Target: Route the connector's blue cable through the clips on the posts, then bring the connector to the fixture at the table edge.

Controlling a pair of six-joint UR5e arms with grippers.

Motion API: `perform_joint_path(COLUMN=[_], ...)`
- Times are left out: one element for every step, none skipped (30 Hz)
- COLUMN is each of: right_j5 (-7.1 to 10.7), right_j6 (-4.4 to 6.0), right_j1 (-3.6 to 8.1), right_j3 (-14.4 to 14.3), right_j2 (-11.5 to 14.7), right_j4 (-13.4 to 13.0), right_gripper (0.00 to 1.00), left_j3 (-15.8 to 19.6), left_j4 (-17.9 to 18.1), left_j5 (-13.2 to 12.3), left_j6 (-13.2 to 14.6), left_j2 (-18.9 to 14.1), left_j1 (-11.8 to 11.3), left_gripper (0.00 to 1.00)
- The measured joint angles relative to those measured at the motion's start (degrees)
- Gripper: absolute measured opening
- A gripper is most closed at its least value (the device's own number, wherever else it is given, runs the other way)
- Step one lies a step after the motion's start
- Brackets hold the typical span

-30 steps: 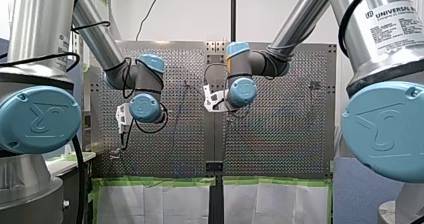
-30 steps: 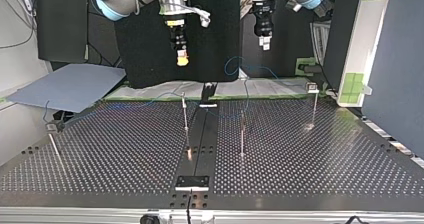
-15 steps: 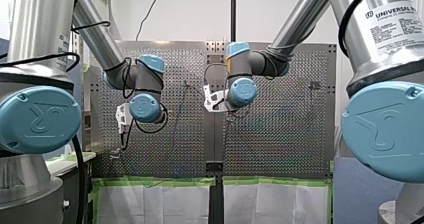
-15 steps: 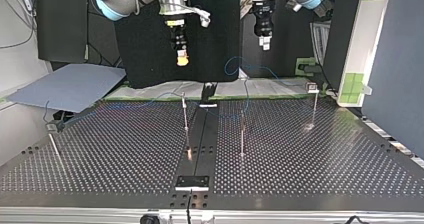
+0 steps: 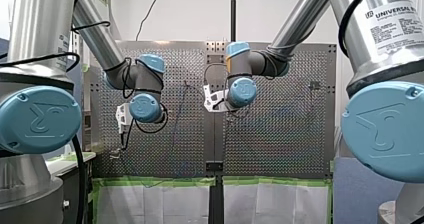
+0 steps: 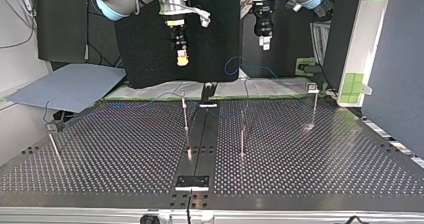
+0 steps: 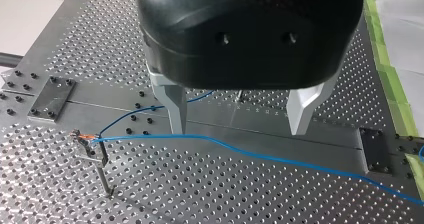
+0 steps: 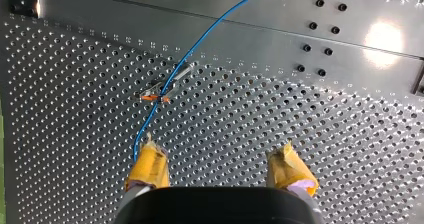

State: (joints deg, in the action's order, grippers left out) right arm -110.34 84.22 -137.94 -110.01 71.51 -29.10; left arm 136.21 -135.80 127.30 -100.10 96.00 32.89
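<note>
Two robot arms hang above a perforated metal tabletop (image 6: 320,154), and neither holds anything. In the top view, my right hand (image 6: 182,60), with yellow pads, is in the upper middle of the frame. My left hand (image 6: 264,44), black with metal fingers, is at the top, just right of centre. Both hover high, clear of the thin upright posts (image 6: 185,115) below.

My left hand's own view shows its fingers (image 7: 173,109) spread apart with nothing between them. Beneath them the blue cable (image 7: 280,160) crosses the tabletop and passes through an orange-marked clip (image 7: 91,146) on top of a post beside the hand.

My right hand's own view shows its pads (image 8: 148,165) also apart and empty. Ahead of them the cable runs through an orange-marked clip, then drops from sight close to one pad. Whether this is the same clip as the one in the left wrist view cannot be told.

In the top view a loop of the cable lies in the upper middle, near the far edge of the tabletop. A dark fixture (image 6: 192,182) sits at the bottom-centre edge with no blue cable near it. The connector itself cannot be made out in any view.

The routing looks at least partly done, since the cable sits in a clip. Any remaining clips, and carrying the connector to the fixture, appear to be left.
</note>
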Motion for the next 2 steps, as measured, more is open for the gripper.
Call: perform_joint_path(right_j5=[0.00, 0.00], right_j6=[0.00, 0.00], right_j1=[0.00, 0.00], right_j3=[0.00, 0.00], right_j2=[0.00, 0.00], right_j4=[0.00, 0.00], right_gripper=[0.98, 0.98], left_j3=[0.00, 0.00], left_j4=[0.00, 0.00], left_j5=[0.00, 0.00], left_j6=[0.00, 0.00], left_j2=[0.00, 0.00], left_j1=[0.00, 0.00], left_gripper=[1.00, 1.00])
